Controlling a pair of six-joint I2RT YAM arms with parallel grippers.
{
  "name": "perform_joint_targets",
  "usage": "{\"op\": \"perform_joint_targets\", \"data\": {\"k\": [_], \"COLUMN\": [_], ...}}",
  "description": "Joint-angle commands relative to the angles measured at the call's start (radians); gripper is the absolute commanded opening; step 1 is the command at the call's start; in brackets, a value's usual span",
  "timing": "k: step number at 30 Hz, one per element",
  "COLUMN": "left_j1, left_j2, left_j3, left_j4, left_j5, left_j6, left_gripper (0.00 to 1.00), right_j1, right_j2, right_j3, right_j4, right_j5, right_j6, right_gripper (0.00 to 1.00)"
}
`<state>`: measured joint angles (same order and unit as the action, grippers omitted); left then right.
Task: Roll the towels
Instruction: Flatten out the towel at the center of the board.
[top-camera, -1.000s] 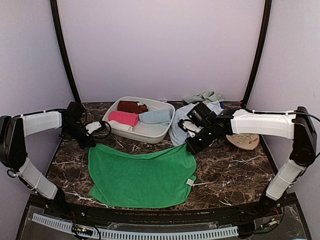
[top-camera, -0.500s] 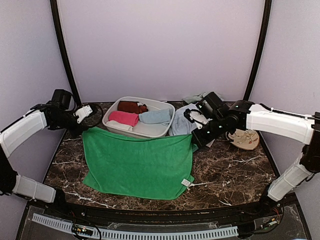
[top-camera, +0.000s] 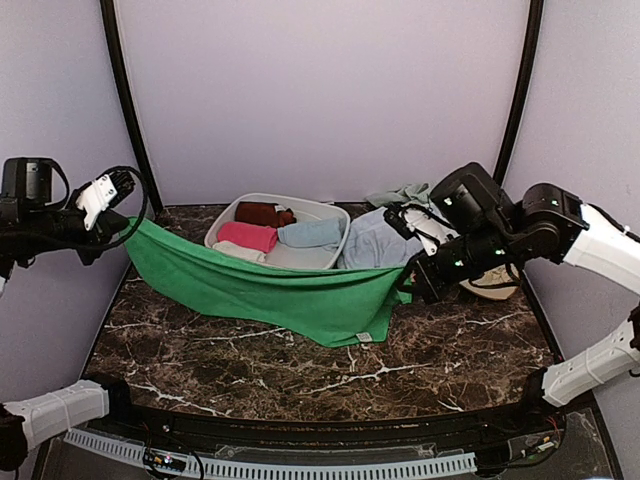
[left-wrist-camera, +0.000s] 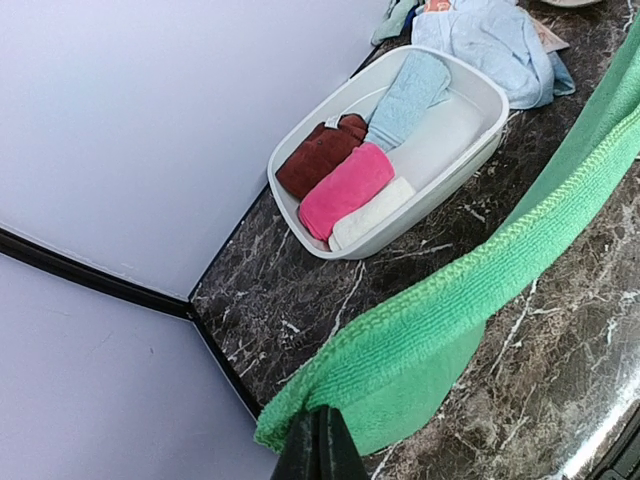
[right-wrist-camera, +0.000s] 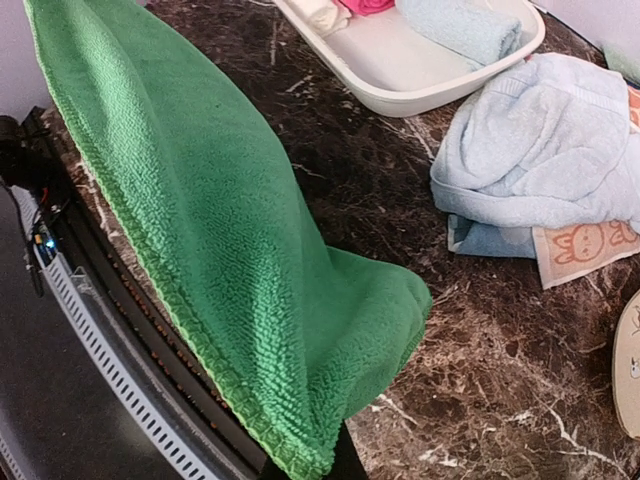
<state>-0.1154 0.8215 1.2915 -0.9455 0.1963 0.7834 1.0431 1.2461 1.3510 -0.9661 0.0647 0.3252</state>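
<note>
My L gripper (top-camera: 128, 226) is clamped shut on one top corner of the green towel (top-camera: 290, 290), held high at far left, past the table's left edge. My R gripper (top-camera: 412, 284) is pinched tight on the other top corner, right of centre, lower than L.

Towel is strung btwn the two and sags in the middle. Its low corner w/ a white tag hangs closest to the marble table (top-camera: 450, 345); can't tell if it touches.

Behind the towel is the white basin (top-camera: 300, 264), holding a brown roll (top-camera: 262, 213), pink roll (top-camera: 247, 236), cream roll (left-wrist-camera: 372, 212) and pale-blue roll (top-camera: 310, 233).

A loose pale-blue towel (top-camera: 372, 243) is heaped just right of the basin, w/ a peach printed cloth (right-wrist-camera: 585, 250) under its edge.
</note>
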Motion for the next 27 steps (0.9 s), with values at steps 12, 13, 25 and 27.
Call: {"op": "perform_joint_targets", "data": {"k": [12,13,25,27], "left_j1": [0.005,0.005,0.005,0.005], "left_j2": [-0.097,-0.101,0.069,0.117], "left_j3": [0.101,0.050,-0.538,-0.540], "left_j4": [-0.245,-0.210,0.492,0.534], "left_j5": [0.021,0.007,-0.300,-0.314], "left_j6": [0.038,0.048,0.160,0.149], "left_gripper": [0.00,0.00,0.00,0.00], "right_j1": [0.192,0.171,-0.164,-0.173], "right_j2": [-0.030,-0.009,0.335,0.384], "right_j3": [0.127,0.107,-0.057,-0.046], "right_j4": [-0.255,-0.246,0.061,0.092], "right_j5": [0.111,0.108,0.074,0.082], "right_j6": [0.170,0.147,-0.094,-0.106], "right_gripper": [0.00,0.00,0.00,0.00]}}
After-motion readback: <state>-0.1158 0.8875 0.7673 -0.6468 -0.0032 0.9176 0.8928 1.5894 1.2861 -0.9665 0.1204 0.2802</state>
